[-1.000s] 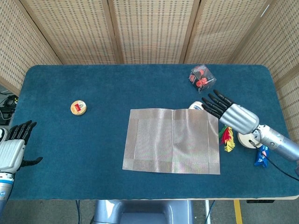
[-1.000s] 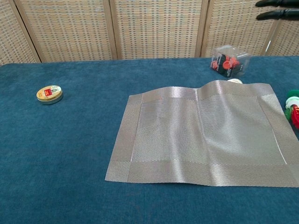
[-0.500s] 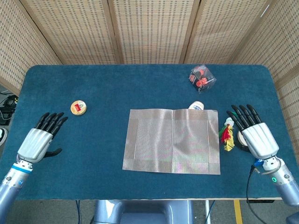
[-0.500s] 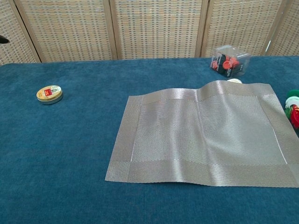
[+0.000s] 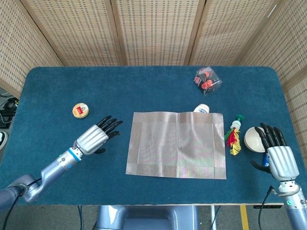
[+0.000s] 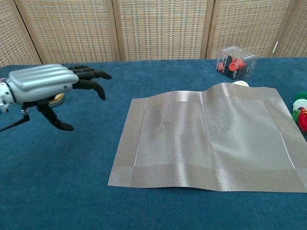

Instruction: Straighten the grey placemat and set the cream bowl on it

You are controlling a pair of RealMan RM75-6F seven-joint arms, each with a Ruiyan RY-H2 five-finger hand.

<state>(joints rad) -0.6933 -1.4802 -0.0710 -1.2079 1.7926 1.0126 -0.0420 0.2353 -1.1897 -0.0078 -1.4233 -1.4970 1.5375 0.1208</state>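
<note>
The left hand [image 5: 94,138] hovers empty, fingers spread, beside the grey mat [image 5: 176,144]; its far edge rides up over a small white tub [image 5: 202,109], so flattening may snag. The right hand [image 5: 277,157], also spread and empty, could tip the cream bowl [image 5: 253,139] beside it

left hand [image 5: 94,137] palm down, fingers [image 5: 109,125] stretched forward and a little apart, thumb hanging beneath, nothing held | left forearm running back toward the near left | right hand [image 5: 278,155] palm down, fingers spread and pointing away, nothing held | right wrist trailing toward the near edge
</note>
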